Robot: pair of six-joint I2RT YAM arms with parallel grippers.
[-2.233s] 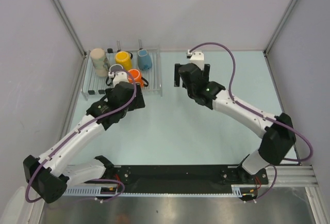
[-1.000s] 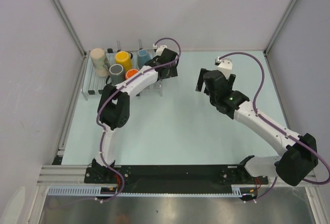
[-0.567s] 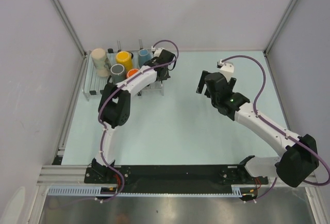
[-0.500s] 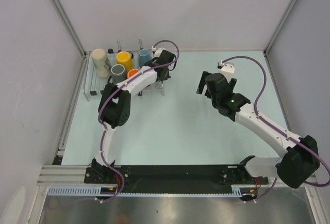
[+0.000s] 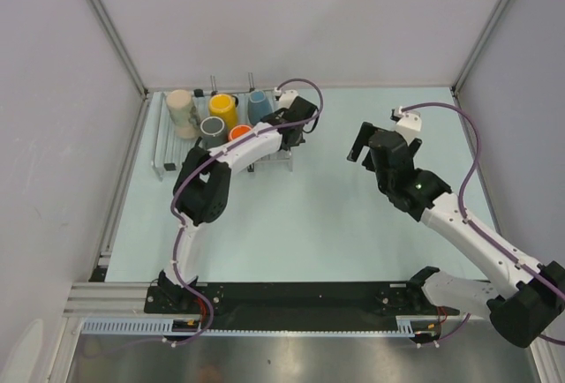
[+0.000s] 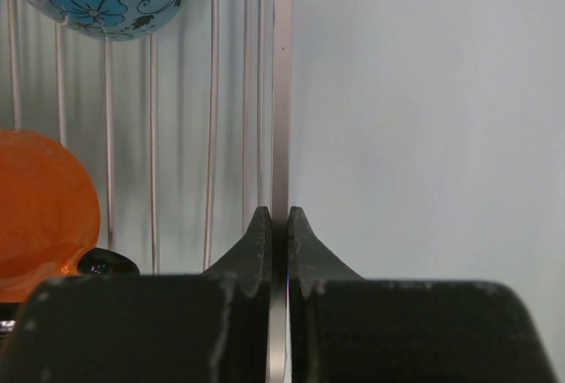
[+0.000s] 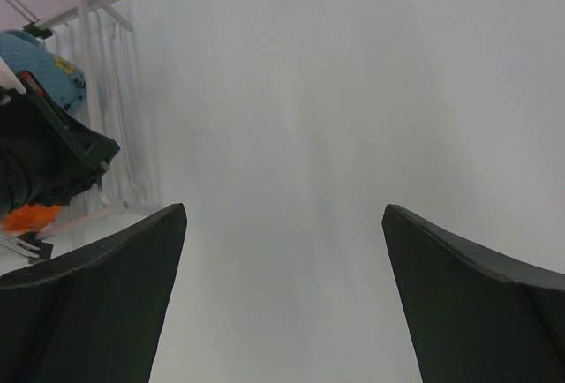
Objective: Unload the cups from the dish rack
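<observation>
The dish rack (image 5: pixel 161 149) sits at the far left of the table (image 5: pixel 309 215) with all five cups on it. The cream cup (image 5: pixel 181 108), yellow cup (image 5: pixel 222 108) and light blue cup (image 5: pixel 258 105) line the back, and the dark grey cup (image 5: pixel 212 129) and orange cup (image 5: pixel 239 133) stand in front. The blue one carries a painted blue flower with dark curling stems. The left gripper (image 6: pixel 275 217) is clenched on the rack's right rim bar. The right gripper (image 7: pixel 282 224) hangs spread wide over the table, well apart from the rack.
</observation>
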